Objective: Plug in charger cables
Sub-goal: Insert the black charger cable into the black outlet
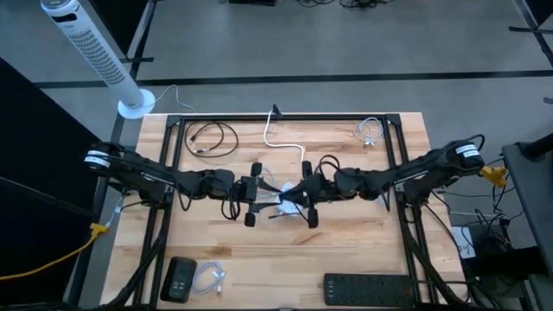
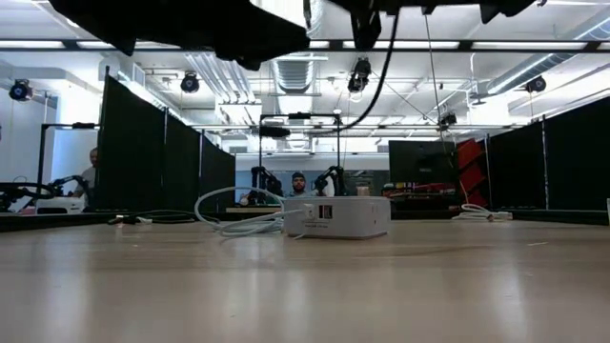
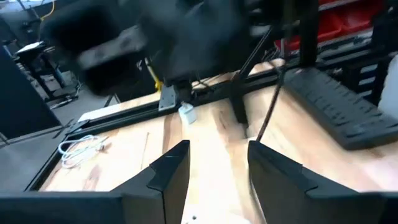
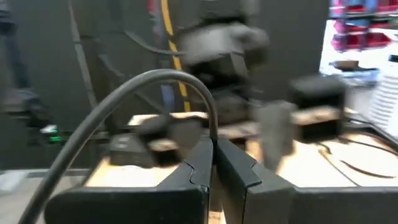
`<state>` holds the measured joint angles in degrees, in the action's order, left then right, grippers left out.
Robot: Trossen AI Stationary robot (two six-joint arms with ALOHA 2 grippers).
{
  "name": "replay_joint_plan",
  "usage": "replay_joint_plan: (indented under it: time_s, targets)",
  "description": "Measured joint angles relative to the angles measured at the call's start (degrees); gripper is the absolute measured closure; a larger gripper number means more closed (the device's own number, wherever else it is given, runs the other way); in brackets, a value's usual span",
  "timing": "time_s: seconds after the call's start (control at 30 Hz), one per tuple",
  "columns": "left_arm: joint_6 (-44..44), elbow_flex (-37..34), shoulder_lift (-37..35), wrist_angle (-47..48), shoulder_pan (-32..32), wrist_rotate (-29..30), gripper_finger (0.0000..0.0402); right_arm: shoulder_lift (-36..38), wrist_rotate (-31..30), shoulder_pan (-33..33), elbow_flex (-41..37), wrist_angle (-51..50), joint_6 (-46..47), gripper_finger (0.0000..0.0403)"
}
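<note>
High view puts both arms meeting over the middle of the worktop (image 1: 346,250), above the white socket cube (image 1: 278,197) with its thicker white cord (image 1: 281,142) running away toward the far edge. The right gripper (image 4: 214,158) has its fingers pressed together on a black charger cable (image 4: 140,102), which arches up and away from the fingertips in the right wrist view. The left gripper (image 3: 217,165) faces it with fingers spread and nothing between them.

More charger cables lie well apart from both grippers: a black coil (image 1: 212,136) behind the left gripper at the far side, a white coil (image 1: 370,131) at the far corner on the right arm's side, another white coil (image 1: 210,278) by a dark adapter block (image 1: 179,278) at the near edge.

The cable looks light and springy, likely to flop and twist. A pinch on the cord gives poor control of the plug; the stiff plug body is probably the better place to hold, square to the socket. Which plug end is nearest I cannot tell.
</note>
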<state>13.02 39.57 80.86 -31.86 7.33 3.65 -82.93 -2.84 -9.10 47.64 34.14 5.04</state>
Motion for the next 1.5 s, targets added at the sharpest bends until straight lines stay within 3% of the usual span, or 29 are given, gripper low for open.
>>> replay_joint_plan:
  time_s: [0.23, 0.43, 0.87, 1.1, 1.5]
  targets:
    - [0.46, 0.00, -0.15, -0.26, 0.04, -0.13, 0.0232, -0.03, 1.72, -1.50, 0.02, -0.02, 0.32, 0.0403]
    - [0.39, 0.00, -0.15, -2.17, 0.07, -3.58, 0.0228, -0.07, 1.04, -1.37, 0.02, 2.04, 0.53, 0.0403]
    - [0.20, 0.00, 1.63, -5.32, 0.10, -4.81, 0.0259, -4.41, 4.51, -1.40, -0.03, 9.47, 7.89, 0.0403]
    - [0.10, 0.02, 2.67, -6.57, 0.13, -8.41, 0.0273, -4.23, 0.85, -1.18, -0.03, 9.53, 3.11, 0.0403]
    - [-0.22, 0.02, 1.27, -6.73, 0.94, -9.32, 0.0289, -3.98, -3.41, -0.99, -0.01, 5.11, 0.48, 0.0403]
